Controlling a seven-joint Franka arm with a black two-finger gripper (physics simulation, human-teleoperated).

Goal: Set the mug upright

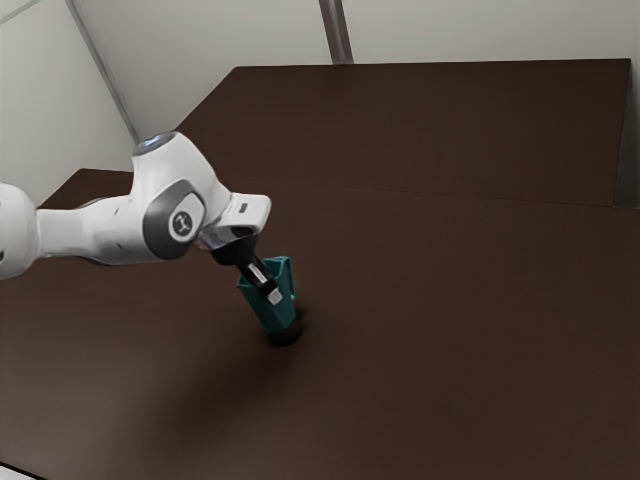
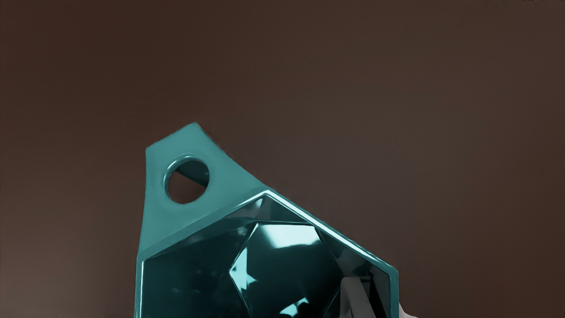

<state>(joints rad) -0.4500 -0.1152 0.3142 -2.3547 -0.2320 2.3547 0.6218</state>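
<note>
- A round dark emblem (image 1: 182, 223) bears a pale, angular mark on a joint of the white robot arm (image 1: 95, 232); its exact character cannot be made out.
- A small dark marking (image 1: 243, 208) near the arm's far end is too tiny to read.
- No legible words or numbers.

Here's the mug (image 1: 277, 315) at the worktop (image 1: 450, 350), well in from its visible edges; one finger (image 2: 353, 298) of the hand (image 1: 274, 294) inside, another outside. Base touching the top? Hard to tell.
</note>
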